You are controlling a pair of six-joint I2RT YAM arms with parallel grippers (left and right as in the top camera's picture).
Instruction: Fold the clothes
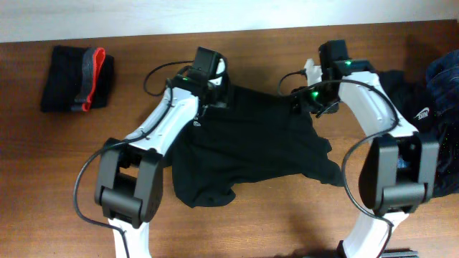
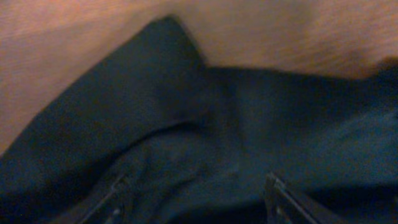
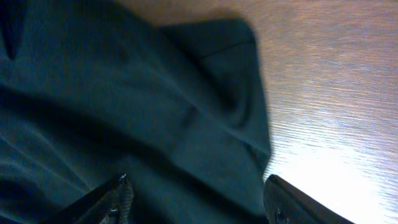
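Note:
A large black shirt lies crumpled and partly spread in the middle of the wooden table. My left gripper sits over the shirt's far left edge. In the left wrist view it is open, its fingers wide apart just above dark fabric with a folded corner. Over the far right edge is my right gripper. The right wrist view shows it open too, straddling a sleeve-like flap beside bare wood. Neither gripper holds any cloth.
A folded black garment with a grey and red band lies at the far left. At the right edge, behind the right arm, is a pile of dark and blue clothes. Both arm bases stand near the front.

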